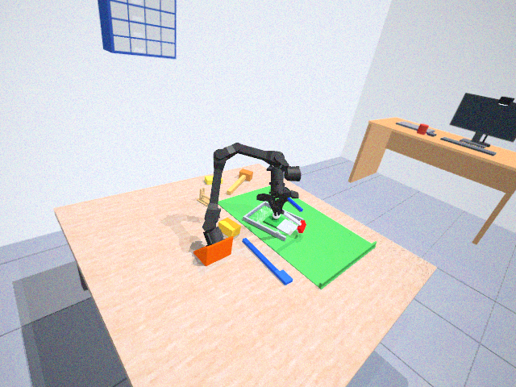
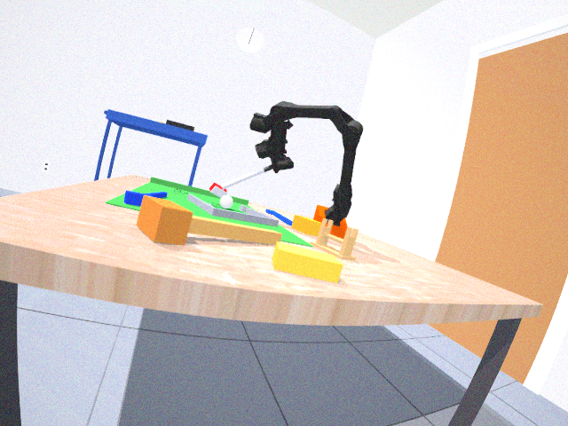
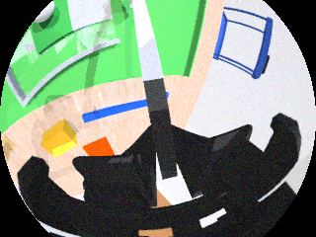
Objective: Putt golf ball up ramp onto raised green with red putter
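Note:
My gripper [image 1: 276, 210] [image 2: 272, 169] [image 3: 158, 127] is shut on the dark grip of the putter [image 2: 245, 177] [image 3: 150, 59]. The pale shaft slants down to its red head [image 1: 301, 226] above the green mat [image 1: 329, 245] [image 3: 168, 44]. The white golf ball [image 1: 276, 216] [image 2: 225, 201] [image 3: 44, 14] is inside the grey border [image 1: 264, 229] [image 2: 242, 216], and in the wrist view it appears over the raised green [image 3: 56, 24]. The pale ramp [image 1: 287, 226] [image 3: 91, 12] is beside that green. The putter head is apart from the ball, on the ramp's side.
A blue club [image 1: 264, 260] [image 3: 116, 110] lies beside the mat, and another blue piece [image 1: 295, 204] [image 2: 133, 198] lies on its far side. An orange-headed mallet [image 1: 246, 174] [image 2: 165, 221], a wooden rack [image 2: 349, 242], yellow blocks [image 1: 230, 226] [image 2: 307, 263] and an orange wedge [image 1: 214, 252] are around.

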Controlling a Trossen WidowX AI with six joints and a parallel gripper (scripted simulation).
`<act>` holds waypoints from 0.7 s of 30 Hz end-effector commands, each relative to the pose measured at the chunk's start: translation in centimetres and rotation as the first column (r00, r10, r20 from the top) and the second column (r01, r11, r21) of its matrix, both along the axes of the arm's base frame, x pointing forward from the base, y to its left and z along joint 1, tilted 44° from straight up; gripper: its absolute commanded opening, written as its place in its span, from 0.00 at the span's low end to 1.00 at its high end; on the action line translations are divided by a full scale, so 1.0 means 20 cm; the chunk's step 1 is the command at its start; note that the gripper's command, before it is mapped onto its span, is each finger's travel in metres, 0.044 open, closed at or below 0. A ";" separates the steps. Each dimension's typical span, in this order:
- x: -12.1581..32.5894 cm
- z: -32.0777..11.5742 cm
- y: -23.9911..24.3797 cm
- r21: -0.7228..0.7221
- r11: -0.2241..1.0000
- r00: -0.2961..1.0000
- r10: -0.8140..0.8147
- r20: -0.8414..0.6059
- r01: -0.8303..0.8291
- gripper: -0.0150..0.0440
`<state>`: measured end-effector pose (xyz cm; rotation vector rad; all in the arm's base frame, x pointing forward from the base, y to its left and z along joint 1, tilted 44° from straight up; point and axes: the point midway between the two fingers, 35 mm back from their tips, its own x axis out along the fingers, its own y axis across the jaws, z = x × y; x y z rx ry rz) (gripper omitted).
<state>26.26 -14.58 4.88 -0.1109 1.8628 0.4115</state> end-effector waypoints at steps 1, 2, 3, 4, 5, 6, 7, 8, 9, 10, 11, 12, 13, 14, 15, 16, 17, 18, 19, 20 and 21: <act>-0.01 0.15 -0.05 -0.014 1.000 1.000 0.000 0.015 0.000 0.25; -0.02 0.17 -0.05 -0.014 1.000 1.000 0.000 0.014 0.000 0.25; -0.02 0.17 -0.05 -0.014 1.000 1.000 0.000 0.014 0.000 0.25; -0.02 0.17 -0.05 -0.014 1.000 1.000 0.000 0.014 0.000 0.25; -0.02 0.17 -0.05 -0.014 1.000 1.000 0.000 0.014 0.000 0.25; -0.01 0.13 -0.04 -0.009 1.000 1.000 -0.005 0.015 0.005 0.25; -0.01 0.13 -0.04 -0.009 1.000 1.000 -0.005 0.015 0.005 0.25; -0.01 0.13 -0.04 -0.009 1.000 1.000 -0.005 0.015 0.005 0.25; -0.01 0.13 -0.04 -0.009 1.000 1.000 -0.005 0.015 0.005 0.25; -0.01 0.13 -0.04 -0.009 1.000 1.000 -0.005 0.015 0.005 0.25; -0.01 0.13 -0.04 -0.009 1.000 1.000 -0.005 0.015 0.005 0.25; -0.01 0.13 -0.04 -0.009 1.000 1.000 -0.005 0.015 0.005 0.25; -0.01 0.13 -0.04 -0.009 1.000 1.000 -0.005 0.015 0.005 0.25; -0.01 0.13 -0.04 -0.009 1.000 1.000 -0.005 0.015 0.005 0.25; -0.01 0.13 -0.04 -0.009 1.000 1.000 -0.005 0.015 0.005 0.25; -0.01 0.13 -0.04 -0.009 1.000 1.000 -0.005 0.015 0.005 0.25; -0.01 0.13 -0.04 -0.009 1.000 1.000 -0.005 0.015 0.005 0.25; -0.01 0.13 -0.04 -0.009 1.000 1.000 -0.005 0.015 0.005 0.25; -0.01 0.13 -0.04 -0.009 1.000 1.000 -0.005 0.015 0.005 0.25; -0.01 0.13 -0.04 -0.009 1.000 1.000 -0.005 0.015 0.005 0.25; -0.01 0.13 -0.04 -0.009 1.000 1.000 -0.005 0.015 0.005 0.25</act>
